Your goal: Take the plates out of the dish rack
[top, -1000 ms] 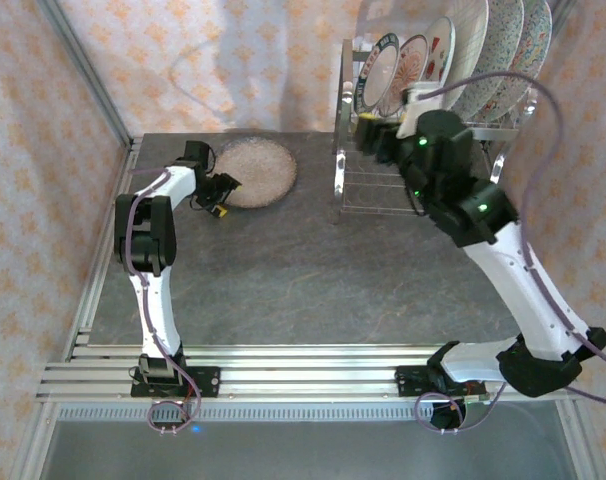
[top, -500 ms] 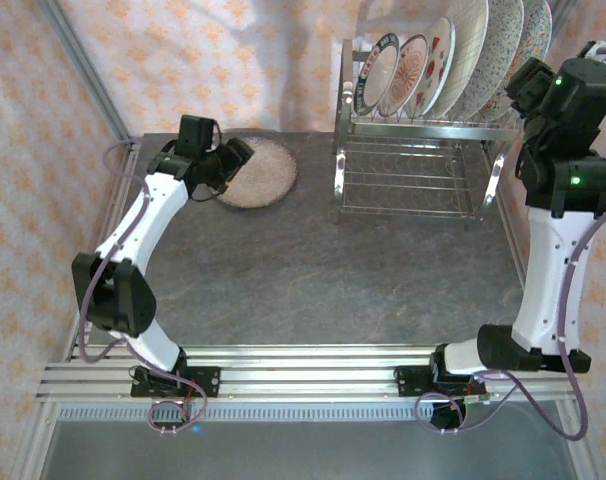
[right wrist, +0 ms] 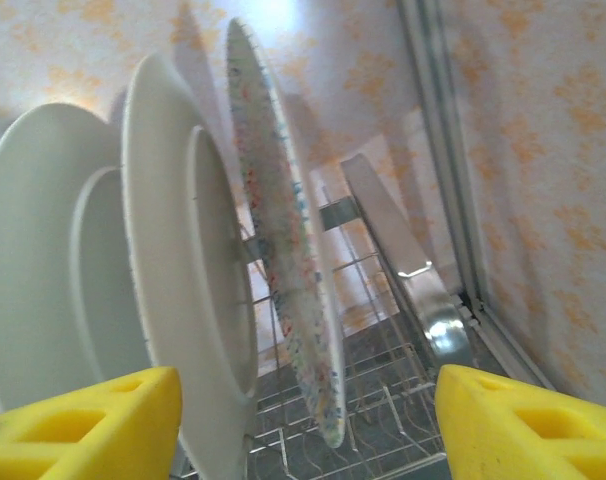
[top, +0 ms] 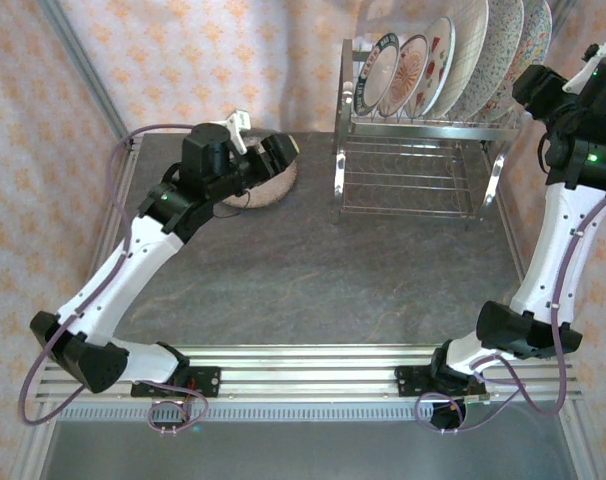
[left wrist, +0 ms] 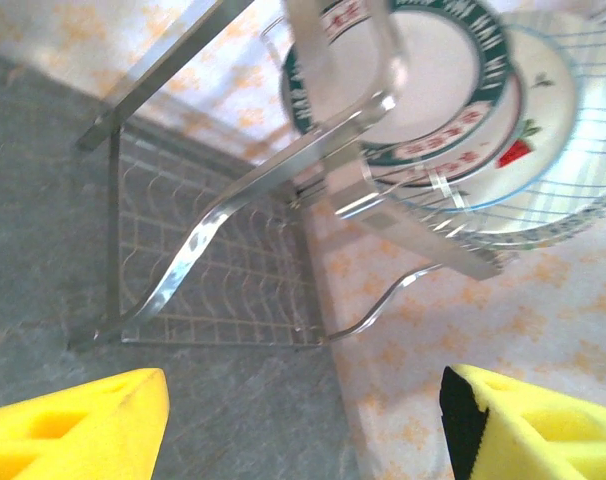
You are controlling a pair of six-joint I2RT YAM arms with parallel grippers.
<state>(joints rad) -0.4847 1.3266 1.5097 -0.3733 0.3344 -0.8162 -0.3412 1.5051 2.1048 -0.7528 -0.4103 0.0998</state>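
The chrome dish rack [top: 408, 185] stands at the back right with several plates upright in its top slots, among them a dark-rimmed plate [top: 375, 72], a pink-patterned plate [top: 411, 75] and a strawberry plate [top: 438, 62]. A speckled plate [top: 268, 187] lies flat on the table, left of the rack. My left gripper [top: 276, 150] hovers open over that plate's right edge, facing the rack's left end [left wrist: 223, 215]; its fingers [left wrist: 73, 430] hold nothing. My right gripper [top: 531, 85] is open at the rack's right end. A colour-flecked plate [right wrist: 283, 260] stands edge-on ahead of its gap, untouched.
A patterned wall runs close behind the rack, and a metal frame post [right wrist: 453, 180] stands just right of it. White plate backs [right wrist: 173, 260] crowd the left of the flecked plate. The rack's lower wire shelf [top: 408, 195] carries nothing.
My left arm has swung right, from the flat plate's left side across to its right edge near the rack. My right arm has moved from over the rack to its right end.
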